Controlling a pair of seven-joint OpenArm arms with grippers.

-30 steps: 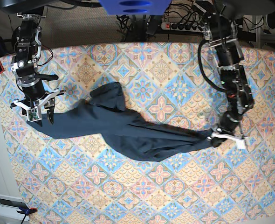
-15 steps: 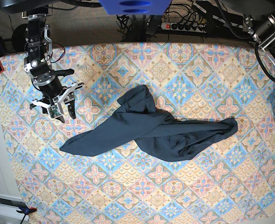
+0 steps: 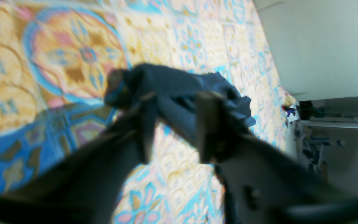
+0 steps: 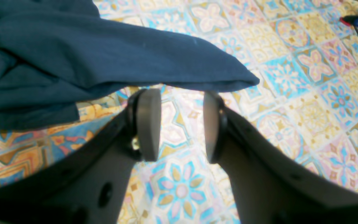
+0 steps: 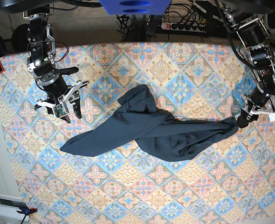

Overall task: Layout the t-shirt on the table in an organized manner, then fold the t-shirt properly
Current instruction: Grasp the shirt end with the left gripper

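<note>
— Both claws first. Right gripper (image 4: 180,124) hangs with jaws parted and nothing between them, just short of the t-shirt (image 5: 151,130). Left gripper (image 3: 174,124) sits at the cloth's right tip, jaws apart in a blurred view; I cannot tell if any fabric is caught.

— And the shirt?

— Twisted in a long heap across the middle of the table (image 5: 128,196). It looks soft, light and limp, so I'd pinch hems or sleeve ends. Bare table lies all round, most on the near side.
</note>
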